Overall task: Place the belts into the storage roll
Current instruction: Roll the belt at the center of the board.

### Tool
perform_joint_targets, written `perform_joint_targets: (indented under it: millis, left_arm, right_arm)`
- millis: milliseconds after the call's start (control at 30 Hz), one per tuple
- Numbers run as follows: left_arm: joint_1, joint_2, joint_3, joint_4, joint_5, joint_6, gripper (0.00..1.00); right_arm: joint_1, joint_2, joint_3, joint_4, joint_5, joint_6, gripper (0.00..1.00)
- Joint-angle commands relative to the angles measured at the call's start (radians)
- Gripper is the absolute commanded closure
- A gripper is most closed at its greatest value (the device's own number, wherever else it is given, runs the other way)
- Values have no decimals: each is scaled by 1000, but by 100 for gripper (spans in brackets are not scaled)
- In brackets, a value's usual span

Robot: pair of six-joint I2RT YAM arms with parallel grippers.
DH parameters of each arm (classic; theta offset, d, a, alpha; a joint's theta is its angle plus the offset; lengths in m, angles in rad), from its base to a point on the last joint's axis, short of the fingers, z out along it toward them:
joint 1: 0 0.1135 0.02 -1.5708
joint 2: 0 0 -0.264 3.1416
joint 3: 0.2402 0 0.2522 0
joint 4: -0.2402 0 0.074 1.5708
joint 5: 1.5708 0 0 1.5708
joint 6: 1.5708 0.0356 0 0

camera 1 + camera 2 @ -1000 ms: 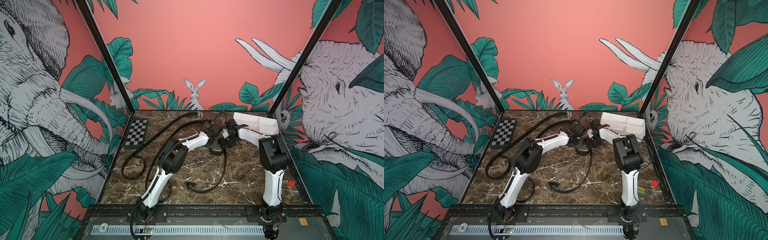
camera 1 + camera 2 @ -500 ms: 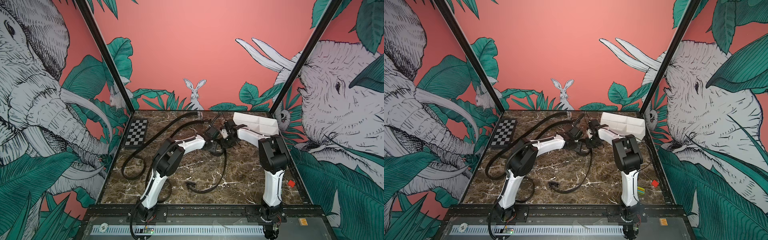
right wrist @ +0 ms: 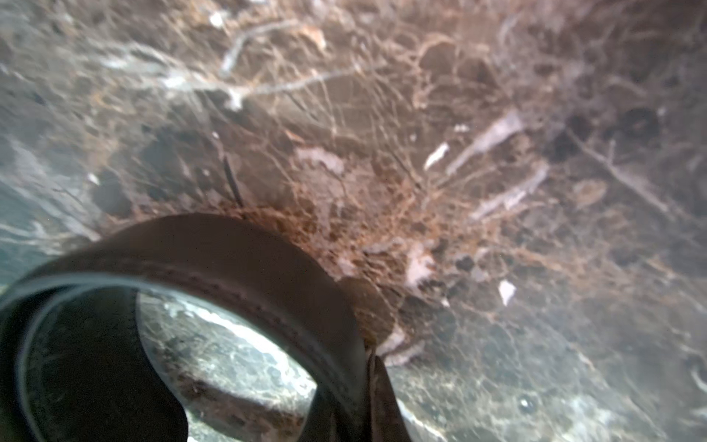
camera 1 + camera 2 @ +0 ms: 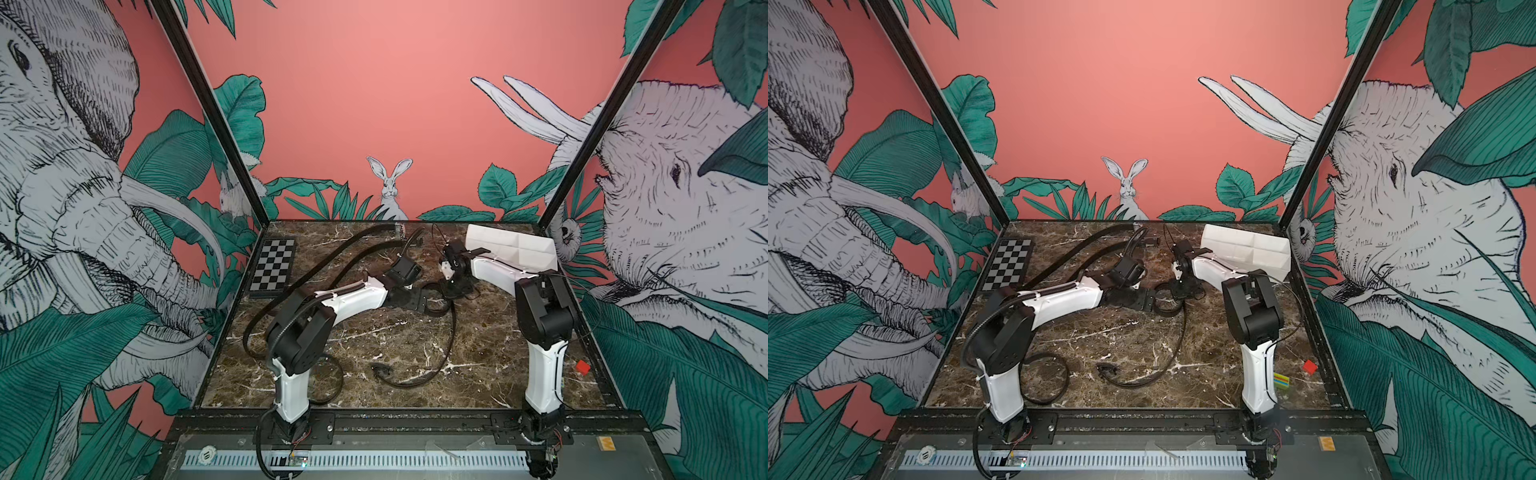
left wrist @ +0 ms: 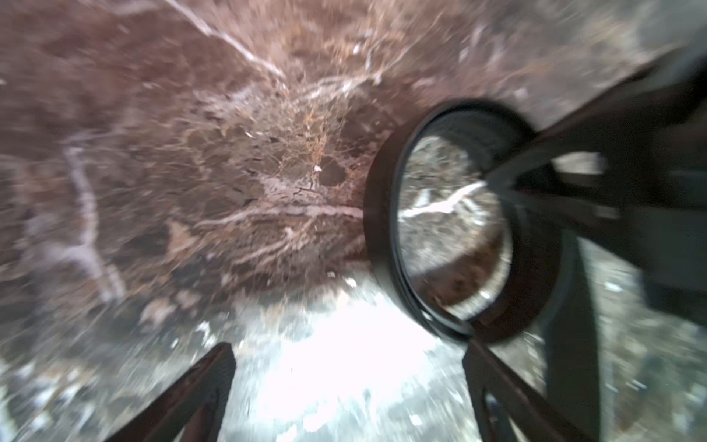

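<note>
**Belt coil parked between the grippers, tray way off at the back**

Both wrist views are pretty smeary, fair warning. The left gripper (image 5: 346, 386) has its fingers (image 5: 199, 390) spread wide with only the brown marble table (image 5: 191, 153) between them. The rolled end of the black leather belt (image 5: 380, 214) stands on edge just beside one finger.

The right gripper (image 4: 456, 291) looks pinched down on that coil's band. Its own wrist view shows a dark fingertip (image 3: 380, 398) on each side of the strap, the rest cut off.

In both top views the belt's loose tail (image 4: 452, 336) trails toward the front.

A second black belt (image 4: 1059, 382) loops by the left arm's base, partly hidden behind it.

The white plastic storage tray (image 4: 515, 249) sits back right, well apart from the coil. The right arm covers its near edge, and I can't make out its compartments.
</note>
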Motion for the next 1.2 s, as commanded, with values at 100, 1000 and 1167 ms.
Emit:
perform_joint_targets:
  millis: [100, 1000, 1167]
  left_arm:
    - [-29, -95, -83, 72, 103, 36, 4]
    - [-392, -124, -192, -125, 131, 420, 11]
    - [-401, -100, -164, -158, 126, 420, 17]
  right_arm:
    - [16, 40, 21, -111, 57, 12, 100]
    - [19, 61, 21, -117, 45, 16, 100]
    - [18, 62, 27, -117, 45, 17, 100]
